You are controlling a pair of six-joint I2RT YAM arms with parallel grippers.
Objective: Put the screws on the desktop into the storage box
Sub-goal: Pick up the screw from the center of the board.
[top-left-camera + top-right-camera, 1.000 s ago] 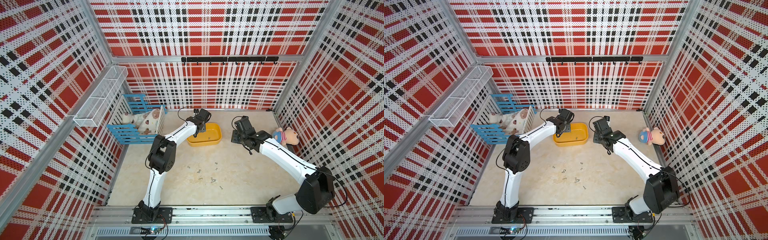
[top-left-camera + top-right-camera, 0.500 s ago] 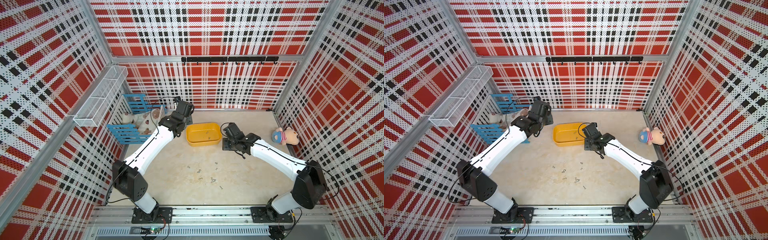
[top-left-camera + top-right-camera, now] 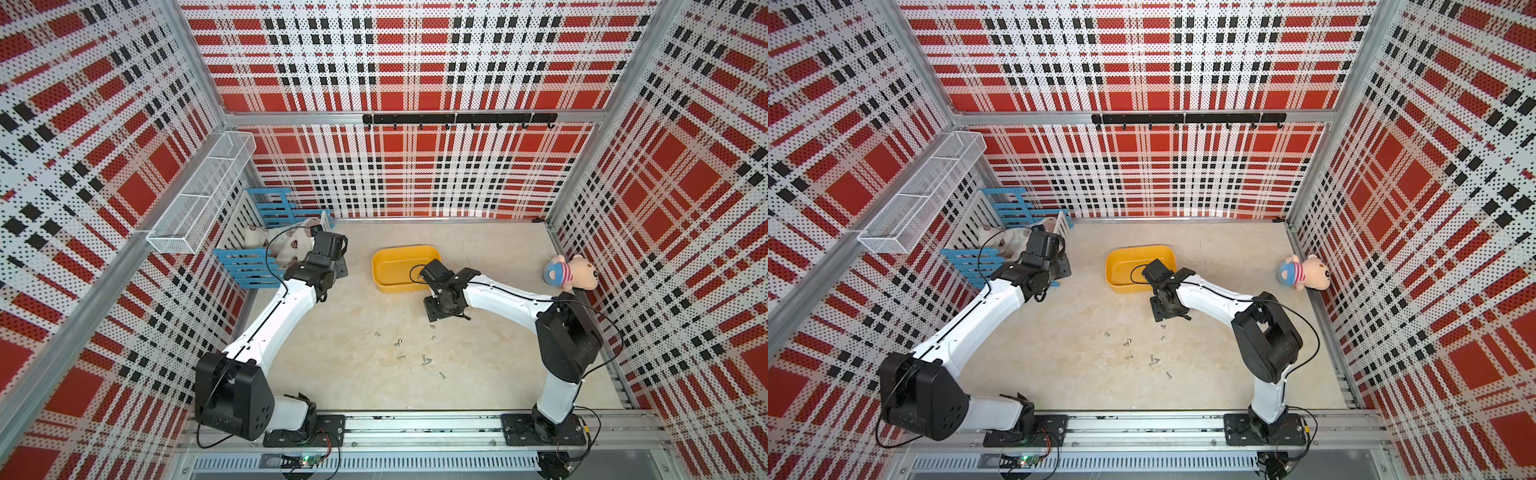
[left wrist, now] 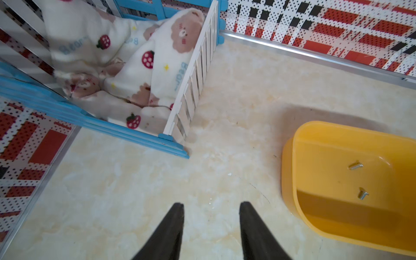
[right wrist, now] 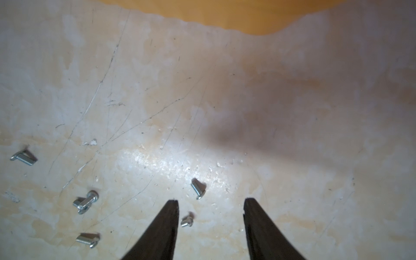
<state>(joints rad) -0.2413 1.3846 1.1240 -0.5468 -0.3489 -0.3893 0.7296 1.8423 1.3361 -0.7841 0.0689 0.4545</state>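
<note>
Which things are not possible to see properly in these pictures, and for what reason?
Number of screws in the storage box: in both top views the right arm covers its near corner; the left wrist view cuts the box at its edge.
The box in the right wrist view: only a blurred yellow band at the edge.
Screws on the desktop: too small in the top views to count surely.
</note>
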